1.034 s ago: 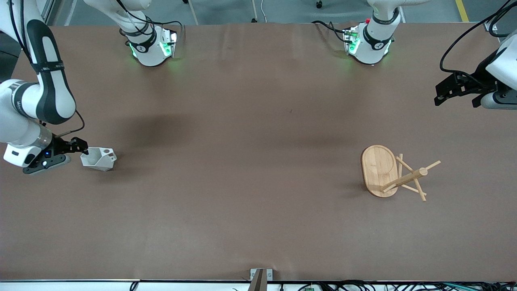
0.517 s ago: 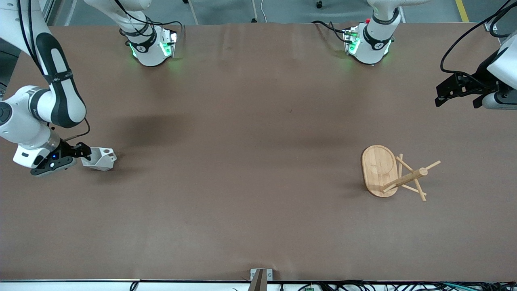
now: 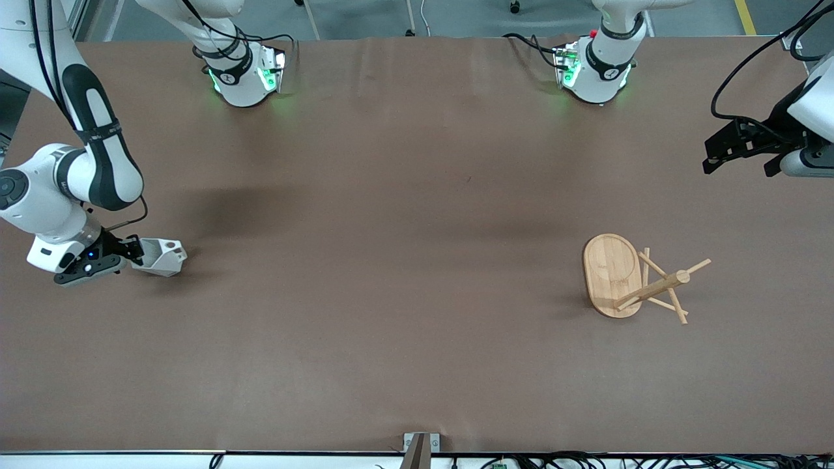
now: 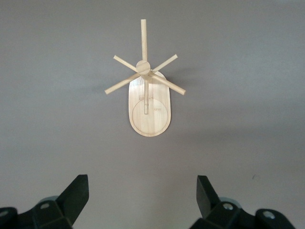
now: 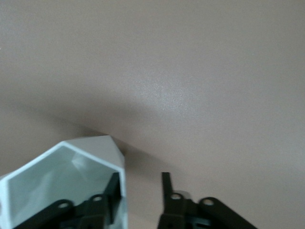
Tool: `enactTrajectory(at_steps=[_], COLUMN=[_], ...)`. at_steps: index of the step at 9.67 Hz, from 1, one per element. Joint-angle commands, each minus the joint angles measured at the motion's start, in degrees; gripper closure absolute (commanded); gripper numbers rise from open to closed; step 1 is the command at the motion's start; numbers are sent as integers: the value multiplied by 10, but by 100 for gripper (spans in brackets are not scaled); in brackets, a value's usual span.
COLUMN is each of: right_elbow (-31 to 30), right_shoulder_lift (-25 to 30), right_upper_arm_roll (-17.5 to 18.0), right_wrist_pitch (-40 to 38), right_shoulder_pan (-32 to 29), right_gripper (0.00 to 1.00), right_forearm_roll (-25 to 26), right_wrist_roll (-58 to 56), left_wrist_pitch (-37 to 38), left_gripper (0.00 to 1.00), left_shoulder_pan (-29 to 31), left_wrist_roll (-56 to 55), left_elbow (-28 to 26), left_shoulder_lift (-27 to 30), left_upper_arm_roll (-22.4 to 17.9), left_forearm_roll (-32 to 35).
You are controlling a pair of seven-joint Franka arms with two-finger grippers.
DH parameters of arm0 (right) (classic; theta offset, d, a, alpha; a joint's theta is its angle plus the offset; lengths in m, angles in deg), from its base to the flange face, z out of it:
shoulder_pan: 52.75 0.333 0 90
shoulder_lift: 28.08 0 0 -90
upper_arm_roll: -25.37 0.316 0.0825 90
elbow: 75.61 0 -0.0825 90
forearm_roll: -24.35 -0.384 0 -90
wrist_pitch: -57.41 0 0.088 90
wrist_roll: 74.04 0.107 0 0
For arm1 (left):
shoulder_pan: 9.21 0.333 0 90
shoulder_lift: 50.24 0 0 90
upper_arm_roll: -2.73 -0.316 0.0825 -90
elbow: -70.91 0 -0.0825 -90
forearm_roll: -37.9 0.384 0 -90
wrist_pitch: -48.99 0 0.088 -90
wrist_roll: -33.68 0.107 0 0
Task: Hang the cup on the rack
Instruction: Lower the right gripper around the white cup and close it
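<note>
The white faceted cup (image 3: 160,256) sits on the table near the right arm's end, with its blocky handle and round hole turned away from my right gripper (image 3: 133,249). The right gripper is open and straddles the cup's wall at the rim. In the right wrist view one finger (image 5: 112,191) is inside the cup (image 5: 62,176) and the other is outside, with a gap to the wall. The bamboo rack (image 3: 612,273) stands near the left arm's end. My left gripper (image 3: 715,156) is open and empty, high above the table, and its wrist view shows the rack (image 4: 147,107) below.
The brown table (image 3: 404,260) is bare between cup and rack. The arm bases (image 3: 244,75) stand along the edge farthest from the front camera. A small metal bracket (image 3: 420,443) sits at the nearest edge.
The right arm's wrist has swung and lowered at the cup, bringing the fingers over its rim. The cup has barely shifted. The left arm and the rack have not moved.
</note>
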State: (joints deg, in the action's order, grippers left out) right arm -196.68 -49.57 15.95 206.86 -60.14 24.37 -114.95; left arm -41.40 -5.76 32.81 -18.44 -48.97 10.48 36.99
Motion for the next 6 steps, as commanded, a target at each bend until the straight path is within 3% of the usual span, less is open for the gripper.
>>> enactTrajectory(at_steps=[1,4,6], right_elbow=[-7,4,68], right_shoulder_lift=[7,16,45], right_upper_arm_roll=[5,5,5], right_wrist_pitch=[4,-33,-173], right_shoulder_pan=[-3,-3,-1], right_gripper=[98,100,100], right_forearm_roll=[-13,-13,-79], right_wrist_roll=[-5,16,19], left_wrist_pitch=[-7,-7,-7], left_gripper=[0,0,0], left_shoulder_pan=[3,3,3], left_wrist_roll=[10,10,10], left_elbow=[-17,-17,-14], left_shoulder_lift=[-6,-7,-7], left_upper_arm_roll=[2,2,2], left_forearm_roll=[8,9,8])
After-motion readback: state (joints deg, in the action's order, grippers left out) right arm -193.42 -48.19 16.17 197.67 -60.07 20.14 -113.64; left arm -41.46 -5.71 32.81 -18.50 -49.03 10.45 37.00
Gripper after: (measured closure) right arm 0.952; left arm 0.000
